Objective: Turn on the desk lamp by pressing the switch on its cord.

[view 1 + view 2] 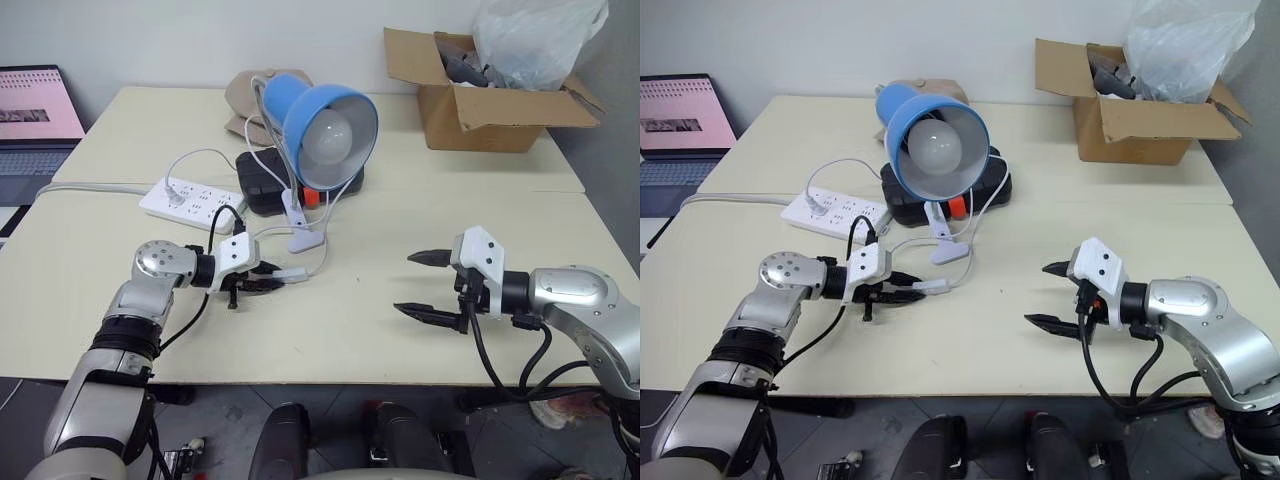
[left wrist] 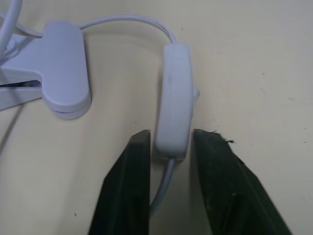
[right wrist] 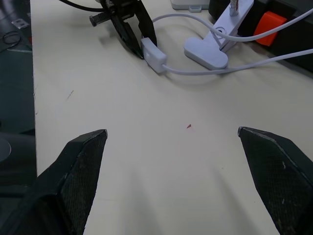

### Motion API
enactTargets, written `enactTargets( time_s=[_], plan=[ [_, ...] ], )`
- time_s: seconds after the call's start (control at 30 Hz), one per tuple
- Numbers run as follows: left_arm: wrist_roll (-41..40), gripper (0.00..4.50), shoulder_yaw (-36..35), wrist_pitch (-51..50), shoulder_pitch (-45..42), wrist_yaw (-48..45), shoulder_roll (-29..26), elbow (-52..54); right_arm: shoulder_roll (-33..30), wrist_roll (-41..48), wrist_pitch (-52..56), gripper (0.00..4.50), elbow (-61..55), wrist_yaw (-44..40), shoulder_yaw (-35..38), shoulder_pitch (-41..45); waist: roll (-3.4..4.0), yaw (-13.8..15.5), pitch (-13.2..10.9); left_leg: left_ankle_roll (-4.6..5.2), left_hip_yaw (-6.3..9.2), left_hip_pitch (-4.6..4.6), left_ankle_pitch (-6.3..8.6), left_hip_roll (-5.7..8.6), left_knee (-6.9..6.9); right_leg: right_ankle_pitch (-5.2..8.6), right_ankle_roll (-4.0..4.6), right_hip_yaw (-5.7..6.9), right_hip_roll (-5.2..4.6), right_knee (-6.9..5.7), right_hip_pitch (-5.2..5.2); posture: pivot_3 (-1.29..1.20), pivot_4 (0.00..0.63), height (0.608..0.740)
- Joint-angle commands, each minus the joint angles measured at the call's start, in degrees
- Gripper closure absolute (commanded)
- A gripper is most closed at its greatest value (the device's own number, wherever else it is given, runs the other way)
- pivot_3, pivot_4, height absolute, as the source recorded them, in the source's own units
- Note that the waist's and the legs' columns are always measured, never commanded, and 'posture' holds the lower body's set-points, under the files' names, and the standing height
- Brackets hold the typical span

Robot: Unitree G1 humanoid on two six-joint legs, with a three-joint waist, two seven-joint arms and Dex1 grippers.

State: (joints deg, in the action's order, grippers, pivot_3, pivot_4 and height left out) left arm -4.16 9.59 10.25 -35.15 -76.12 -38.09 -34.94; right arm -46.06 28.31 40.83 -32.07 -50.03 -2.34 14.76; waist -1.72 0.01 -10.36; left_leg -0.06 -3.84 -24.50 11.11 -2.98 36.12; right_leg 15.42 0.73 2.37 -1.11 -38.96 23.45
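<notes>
The small white oblong inline switch (image 2: 173,98) lies flat on the pale cream tabletop (image 1: 340,330), just in front of the white spring clip (image 1: 305,238) and near the black case. The left gripper (image 2: 168,147) has its two black fingers closed on the near end of the switch, one on each long side, where the thin white cord (image 2: 132,19) runs out between them. It looks a light, hard plastic piece, smooth and likely to slide or twist on the table if pushed from one side; pinching it across the narrow body seems the right hold, with the rocker squeezed squarely. The cord is limp and will not steady it. Behind stands the desk lamp (image 1: 325,120) with its blue dome shade and round white bulb, unlit so far. The right gripper (image 1: 428,285) hovers well apart over bare table, jaws spread wide, holding nothing. A white power strip (image 1: 190,200) lies to the left of the case.
</notes>
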Motion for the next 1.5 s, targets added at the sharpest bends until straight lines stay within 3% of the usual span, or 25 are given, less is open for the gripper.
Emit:
enactTargets(
  time_s=[0.03, 0.37, 0.53, 0.9, 1.5],
  plan=[
    [-0.31, 4.1, -0.37, 0.43, -1.39, -0.13, 0.54, 0.97, -0.3, 0.45, -0.78, 0.0, -0.98, -0.37, 0.56, 1.05, 0.0, 0.0, 0.0, 0.0, 0.0, 0.0, 0.0, 0.0, 0.0, 0.0, 0.0, 0.0, 0.0, 0.0, 0.0, 0.0, 0.15, 0.74],
    [-3.53, 4.11, 1.8, -7.76, 0.34, -6.17, 0.05, 18.97, 3.23, 1.23, -0.79, 0.0, -0.94, 1.23, -0.37, 3.81, 0.0, -0.12, 0.0, 0.0, 0.0, -0.01, 0.0, 0.01, 0.02, 0.0, 0.0, -0.02, 0.01, -0.02, -0.01, 0.0, 0.15, 0.74],
    [-4.32, 4.11, 3.44, -13.08, 0.09, -7.02, 0.26, 26.3, 6.46, -0.43, 2.03, 0.0, 1.59, 2.33, -5.65, 9.86, 0.0, -0.23, 0.0, 0.0, 0.06, 0.01, -0.01, -0.01, 0.05, -0.01, 0.0, -0.01, 0.06, -0.06, -0.02, 0.0, 0.15, 0.74],
    [-3.67, 4.11, 4.38, -16.22, 0.12, -4.54, 0.58, 27.51, 12.1, -5.58, 2.23, 0.0, 7.35, 1.61, -17.87, 17.57, 0.0, -0.15, 0.0, 0.0, 0.07, 0.0, -0.02, 0.0, 0.06, -0.01, 0.0, 0.0, 0.07, -0.06, -0.03, 0.0, 0.15, 0.74],
    [-3.91, 4.11, 4.65, -15.83, 1.28, -3.32, 0.65, 27.85, 16.46, -11.53, -1.69, 0.0, 14.24, -0.02, -21.82, 19.27, 0.0, -0.13, 0.0, 0.01, 0.08, -0.01, -0.02, -0.01, 0.12, -0.03, -0.02, 0.0, 0.07, -0.09, -0.03, 0.0, 0.15, 0.74]
  ],
)
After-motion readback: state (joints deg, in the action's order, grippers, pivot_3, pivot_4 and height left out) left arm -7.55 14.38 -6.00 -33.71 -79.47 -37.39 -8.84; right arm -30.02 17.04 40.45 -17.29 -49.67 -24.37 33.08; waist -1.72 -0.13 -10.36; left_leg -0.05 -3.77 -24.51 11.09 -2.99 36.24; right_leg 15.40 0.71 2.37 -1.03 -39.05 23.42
